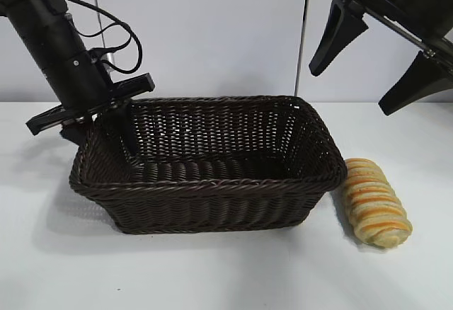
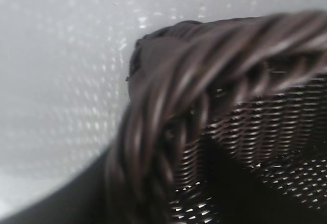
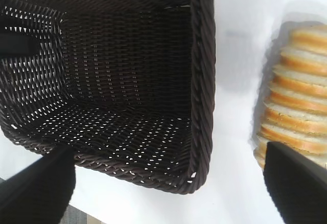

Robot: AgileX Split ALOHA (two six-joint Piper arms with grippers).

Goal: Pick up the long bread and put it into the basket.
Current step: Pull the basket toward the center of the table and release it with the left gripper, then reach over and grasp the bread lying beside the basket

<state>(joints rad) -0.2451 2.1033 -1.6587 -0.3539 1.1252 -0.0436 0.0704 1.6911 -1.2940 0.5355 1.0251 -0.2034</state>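
White counter [image 1: 212, 274] is carrying the two things of the task. The basket [image 1: 205, 182] is sitting in the middle of it, dark woven wicker, and it is holding nothing: the right wrist view is showing its bare woven bottom. The bread [image 1: 375, 200] is lying on the counter just beside the basket's right end wall, outside of it, maybe touching the wicker at the base; I cannot tell this for sure. Its long axis is running from the back to the front of the counter, roughly along that short wall.

The right gripper [image 1: 386, 59] is hanging high over the right end of the basket, its fingers standing wide apart, and the bread is lying below it, a bit toward the front and the outer side. So this arm is much the nearer one, and I judge that it should come down with one finger on each long side of the loaf.

The left gripper [image 1: 92, 115] is sitting at the basket's far left corner, far from the bread; one finger is reaching down inside the wall, and how wide its fingers are standing I cannot tell.
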